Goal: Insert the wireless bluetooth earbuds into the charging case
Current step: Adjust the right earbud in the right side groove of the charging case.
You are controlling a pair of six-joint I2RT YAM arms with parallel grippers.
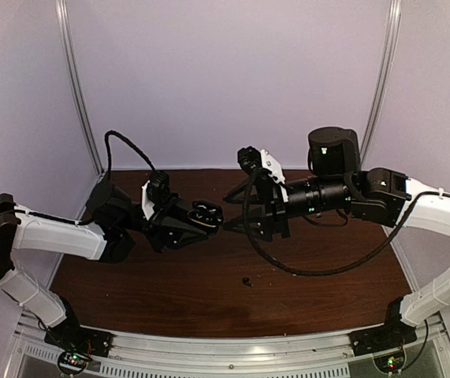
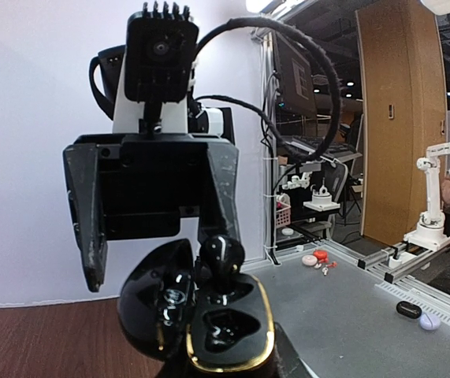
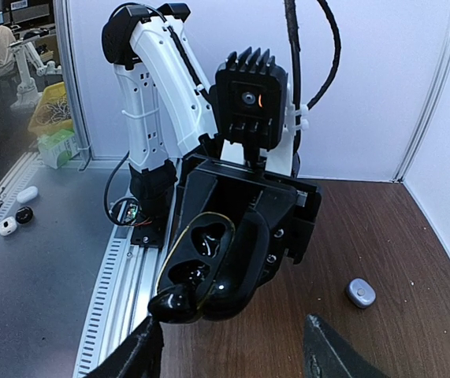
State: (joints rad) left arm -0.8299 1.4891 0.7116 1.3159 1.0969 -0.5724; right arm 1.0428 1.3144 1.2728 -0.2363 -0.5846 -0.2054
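The black charging case (image 2: pixel 209 331) has a gold rim and stands open in the air, with my left gripper (image 1: pixel 195 222) shut on its base. One black earbud (image 2: pixel 222 253) rests at the mouth of the far well; the near well (image 2: pixel 225 324) is empty. In the right wrist view this earbud (image 3: pixel 173 302) sits at the case (image 3: pixel 236 248) edge, touching the tip of one right finger (image 3: pixel 139 350). My right gripper (image 3: pixel 231 324) is open, its jaws wide apart on either side of the case. A lavender earbud (image 3: pixel 360 293) and another black earbud (image 1: pixel 247 281) lie on the brown table.
White booth walls (image 1: pixel 225 79) close the table at the back and sides. An aluminium rail (image 1: pixel 225 346) runs along the near edge between the arm bases. The right arm's cable (image 1: pixel 319 272) loops low over the table (image 1: pixel 169 299).
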